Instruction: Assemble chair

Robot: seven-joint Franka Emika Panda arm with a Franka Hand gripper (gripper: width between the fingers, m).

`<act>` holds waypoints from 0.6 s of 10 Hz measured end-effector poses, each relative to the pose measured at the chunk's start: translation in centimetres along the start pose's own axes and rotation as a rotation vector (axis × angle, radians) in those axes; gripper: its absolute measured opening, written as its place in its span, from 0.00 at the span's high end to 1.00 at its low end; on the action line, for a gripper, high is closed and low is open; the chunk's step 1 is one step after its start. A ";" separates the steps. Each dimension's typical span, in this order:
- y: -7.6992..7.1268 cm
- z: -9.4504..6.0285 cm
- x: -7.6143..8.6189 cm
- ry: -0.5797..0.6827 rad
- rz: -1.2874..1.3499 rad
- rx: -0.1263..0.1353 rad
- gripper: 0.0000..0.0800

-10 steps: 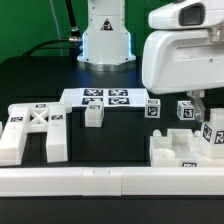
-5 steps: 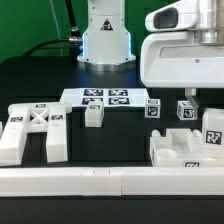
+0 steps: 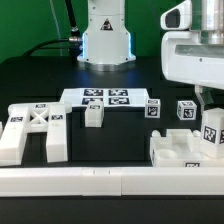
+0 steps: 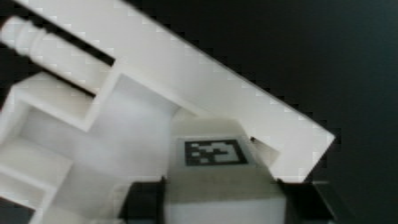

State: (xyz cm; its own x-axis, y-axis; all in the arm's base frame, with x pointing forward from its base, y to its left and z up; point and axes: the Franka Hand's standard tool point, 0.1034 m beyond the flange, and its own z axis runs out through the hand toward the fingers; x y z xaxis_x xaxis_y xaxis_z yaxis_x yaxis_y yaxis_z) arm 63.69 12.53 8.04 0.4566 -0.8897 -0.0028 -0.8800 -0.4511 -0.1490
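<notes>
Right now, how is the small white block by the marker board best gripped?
Probably from above, closing on the small block across its left and right faces in the exterior view: it sits low, with nothing close beside those faces.

Has swung the big white wrist housing [image 3: 195, 60] toward the exterior view's right, farther from the marker board [image 3: 100, 97] than a second ago. Lays bare more dark background beyond the board's right end, where the housing hung before. Has turned the tagged upright chair piece [image 3: 213, 130], pinched in the gripper [image 4: 222, 205], about in place.
</notes>
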 end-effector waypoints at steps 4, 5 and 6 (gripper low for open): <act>0.0 0.0 0.0 -0.006 0.002 0.004 0.40; 0.0 0.0 0.1 -0.006 -0.039 0.004 0.40; 0.0 0.0 0.2 -0.004 -0.132 0.003 0.24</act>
State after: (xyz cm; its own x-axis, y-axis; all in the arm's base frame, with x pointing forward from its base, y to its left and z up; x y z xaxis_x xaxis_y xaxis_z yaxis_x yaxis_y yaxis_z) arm 63.74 12.33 8.05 0.5690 -0.8223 0.0129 -0.8118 -0.5641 -0.1513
